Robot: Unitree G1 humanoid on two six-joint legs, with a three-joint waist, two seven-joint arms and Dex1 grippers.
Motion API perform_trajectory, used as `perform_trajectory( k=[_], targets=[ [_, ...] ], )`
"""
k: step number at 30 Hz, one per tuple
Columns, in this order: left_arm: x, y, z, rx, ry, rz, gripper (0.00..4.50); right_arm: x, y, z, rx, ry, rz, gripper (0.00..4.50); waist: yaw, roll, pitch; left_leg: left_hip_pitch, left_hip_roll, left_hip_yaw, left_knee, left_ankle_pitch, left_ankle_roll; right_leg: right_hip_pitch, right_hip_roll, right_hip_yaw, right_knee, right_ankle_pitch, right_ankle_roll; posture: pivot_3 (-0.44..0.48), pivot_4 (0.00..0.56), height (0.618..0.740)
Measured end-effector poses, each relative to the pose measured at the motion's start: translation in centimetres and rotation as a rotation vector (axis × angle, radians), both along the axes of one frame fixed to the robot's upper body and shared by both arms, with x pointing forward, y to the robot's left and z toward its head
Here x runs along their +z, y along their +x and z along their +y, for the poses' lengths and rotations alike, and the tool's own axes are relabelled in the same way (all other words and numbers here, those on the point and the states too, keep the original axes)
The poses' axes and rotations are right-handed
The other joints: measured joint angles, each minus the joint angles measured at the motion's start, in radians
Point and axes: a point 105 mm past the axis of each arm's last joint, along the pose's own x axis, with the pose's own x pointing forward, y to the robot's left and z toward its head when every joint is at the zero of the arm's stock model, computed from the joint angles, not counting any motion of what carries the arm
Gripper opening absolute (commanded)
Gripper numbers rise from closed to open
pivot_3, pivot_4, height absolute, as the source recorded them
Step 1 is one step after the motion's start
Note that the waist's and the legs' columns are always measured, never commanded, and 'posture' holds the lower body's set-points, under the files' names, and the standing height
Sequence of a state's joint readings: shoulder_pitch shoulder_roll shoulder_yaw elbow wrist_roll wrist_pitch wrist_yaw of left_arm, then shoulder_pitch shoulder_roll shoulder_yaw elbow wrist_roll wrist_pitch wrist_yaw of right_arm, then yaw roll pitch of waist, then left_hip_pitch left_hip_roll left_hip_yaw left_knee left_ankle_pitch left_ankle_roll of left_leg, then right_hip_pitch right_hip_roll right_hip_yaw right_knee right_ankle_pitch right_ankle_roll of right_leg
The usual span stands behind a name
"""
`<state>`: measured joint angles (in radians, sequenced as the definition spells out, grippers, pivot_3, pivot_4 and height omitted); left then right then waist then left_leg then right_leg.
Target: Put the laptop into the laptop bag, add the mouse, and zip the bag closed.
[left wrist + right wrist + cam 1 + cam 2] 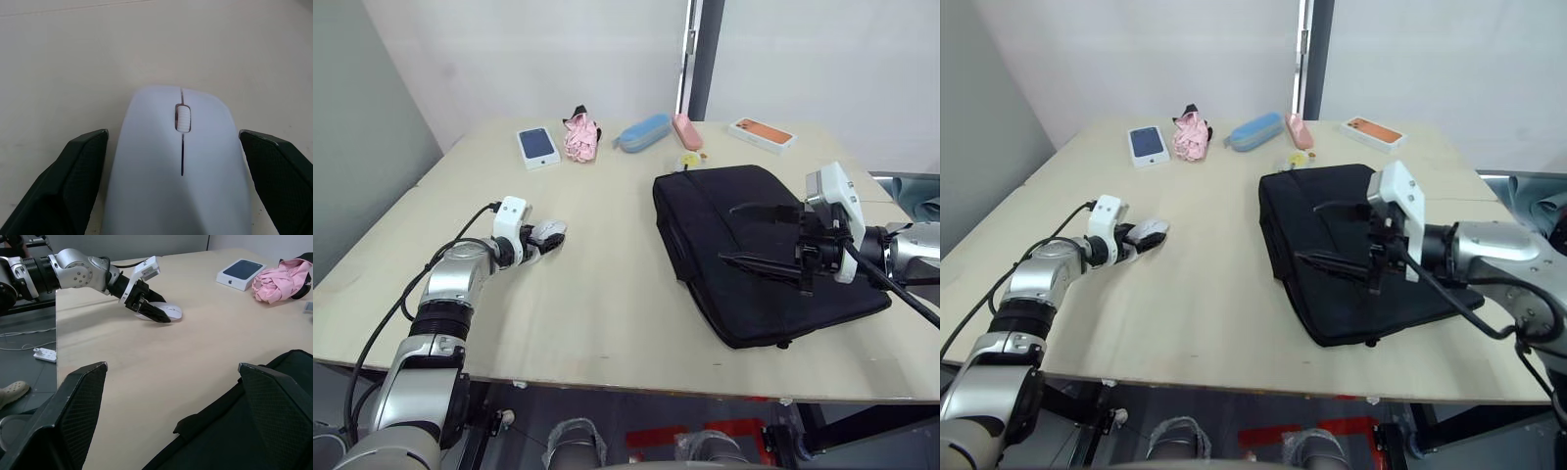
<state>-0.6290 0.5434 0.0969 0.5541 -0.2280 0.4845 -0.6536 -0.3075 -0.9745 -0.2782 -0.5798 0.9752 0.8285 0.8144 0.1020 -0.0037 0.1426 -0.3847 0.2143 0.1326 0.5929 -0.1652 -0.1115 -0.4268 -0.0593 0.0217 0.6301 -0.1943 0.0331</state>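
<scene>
The pale wooden desk (607, 294) leaves a broad bare stretch between the two arms and along its near edge. One large black soft fabric laptop bag (744, 245) with strap handles lies flat on the desk's right half, its near corner close to the front edge. One smooth, rounded white mouse (548, 231) rests on the left half, well apart from the bag. The left end effector (544, 239) sits open, its two black fingers (73, 181) flanking the mouse, apart from its sides. The right end effector (1373, 262) hovers over the bag, fingers spread wide and empty. Along the far edge lie two flat phone boxes, one dark-faced (537, 146), one orange-faced (762, 134), a crumpled pink cloth (580, 137), one blue oblong case (642, 132) and one pink case (686, 131).
</scene>
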Motion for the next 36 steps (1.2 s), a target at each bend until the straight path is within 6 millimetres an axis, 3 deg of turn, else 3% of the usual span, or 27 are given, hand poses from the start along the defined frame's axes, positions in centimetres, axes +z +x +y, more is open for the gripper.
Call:
perform_trajectory(
  k=[9, 18, 23, 24, 32, 36],
  targets=[
    [-0.6, -1.2, 0.9, -0.075, 0.134, 0.003, 4.48, 0.4, 0.0, 0.2, 0.003, 0.010, -0.012, 4.50, -0.008, 0.000, 0.000, 0.001, 0.000, 0.001, -0.002, 0.000, 0.000, 0.000, 0.000, 0.001, -0.001, 0.000, 0.000, 0.000, 0.150, 0.740],
    [-0.6, -1.8, 1.7, -0.098, 0.159, 0.002, 4.48, 0.6, 0.0, 0.3, 0.011, 0.013, -0.015, 4.50, -0.012, 0.001, 0.000, 0.002, 0.000, 0.001, -0.003, 0.000, -0.001, 0.000, 0.000, 0.001, -0.001, 0.000, 0.001, 0.000, 0.150, 0.740],
    [-0.7, -2.0, 1.5, -0.114, 0.151, 0.008, 2.96, 0.8, 0.0, 0.4, 0.015, 0.006, -0.027, 4.50, -0.014, 0.001, 0.000, 0.002, 0.000, 0.002, -0.004, 0.000, -0.001, 0.000, 0.000, 0.001, -0.001, 0.000, 0.001, 0.000, 0.150, 0.740],
    [-0.7, -2.0, 1.5, -0.115, 0.150, 0.009, 2.86, 0.8, 0.0, 0.4, 0.015, 0.005, -0.027, 4.50, -0.014, 0.001, 0.000, 0.002, 0.000, 0.002, -0.004, 0.000, -0.001, 0.000, 0.000, 0.001, -0.001, 0.000, 0.001, 0.000, 0.150, 0.740],
    [-0.3, -2.1, 1.3, -0.174, 0.155, 0.003, 2.86, 0.0, 0.8, 0.8, -0.029, -0.029, 0.017, 4.50, -0.013, 0.001, 0.000, 0.001, 0.000, 0.002, -0.005, 0.000, -0.001, 0.000, 0.000, 0.001, -0.004, 0.000, 0.001, 0.000, 0.150, 0.740],
    [0.3, -4.1, -2.2, -0.494, 0.153, -0.038, 2.86, -0.6, 4.0, 2.8, -0.165, 0.045, 0.083, 4.50, -0.015, 0.001, 0.000, 0.000, 0.000, 0.002, -0.009, 0.003, -0.008, -0.003, 0.000, 0.001, -0.005, 0.000, 0.001, 0.000, 0.150, 0.740]
  ],
)
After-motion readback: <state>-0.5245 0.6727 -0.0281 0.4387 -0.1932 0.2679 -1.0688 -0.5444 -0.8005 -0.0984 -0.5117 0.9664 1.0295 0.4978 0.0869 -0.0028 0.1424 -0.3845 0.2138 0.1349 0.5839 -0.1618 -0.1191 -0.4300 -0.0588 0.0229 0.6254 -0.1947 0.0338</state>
